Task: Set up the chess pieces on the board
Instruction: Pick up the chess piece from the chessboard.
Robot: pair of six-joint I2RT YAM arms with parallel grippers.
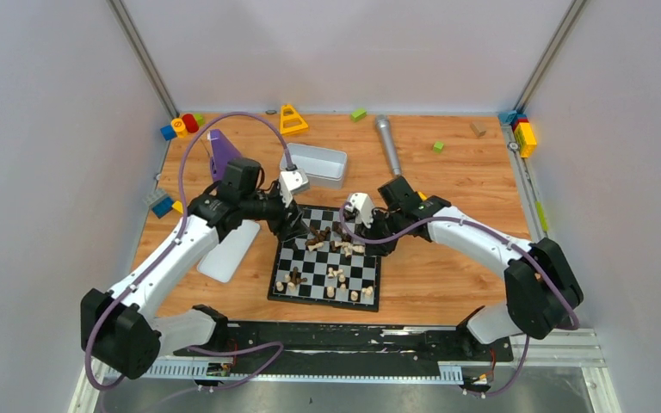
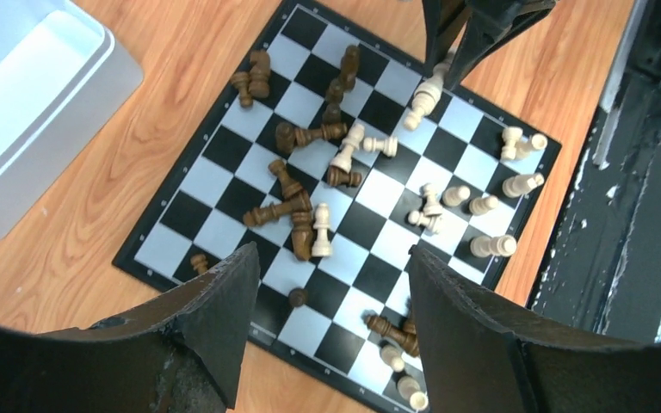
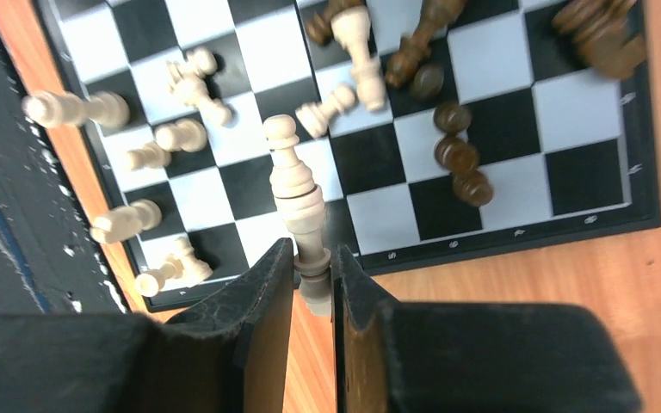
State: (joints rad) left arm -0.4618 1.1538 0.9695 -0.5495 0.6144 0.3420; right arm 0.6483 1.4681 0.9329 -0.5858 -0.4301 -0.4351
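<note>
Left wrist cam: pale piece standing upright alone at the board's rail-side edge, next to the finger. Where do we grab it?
Grip the pale piece mid-stem, coming straight down from above. It stands upright on the board, long axis pointing up, so close the left pincer across that axis. The squares on both flanks look bare, leaving room to close.
</note>
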